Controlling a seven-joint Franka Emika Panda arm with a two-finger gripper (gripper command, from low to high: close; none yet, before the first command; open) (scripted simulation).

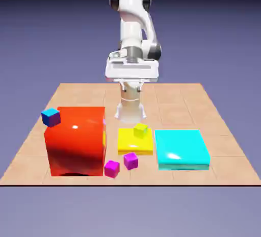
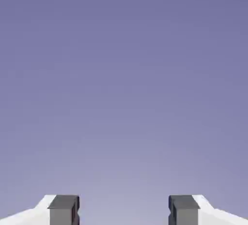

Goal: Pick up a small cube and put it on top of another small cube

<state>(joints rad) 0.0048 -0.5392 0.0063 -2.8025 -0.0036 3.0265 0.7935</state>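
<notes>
Purple cube (image 1: 131,160) — glossy, tiny, a paler top over darker sides — sits low in the middle of the exterior view, on the table (image 1: 168,106). It has no long axis to speak of; its faces are turned askew to the table's front edge, one upright corner toward the viewer. Just beside it, lower left, is a pinker magenta cube (image 1: 112,168). Above it in the frame lies the flat yellow slab (image 1: 133,146), with the lime cube (image 1: 140,130) at its upper right. The big red block (image 1: 77,141) fills the left, the blue cube (image 1: 51,117) at its upper-left corner; a cyan slab (image 1: 182,149) lies right. The jaws are apart, high at upper centre — only backdrop (image 2: 124,88) between the fingertips (image 2: 64,210).
</notes>
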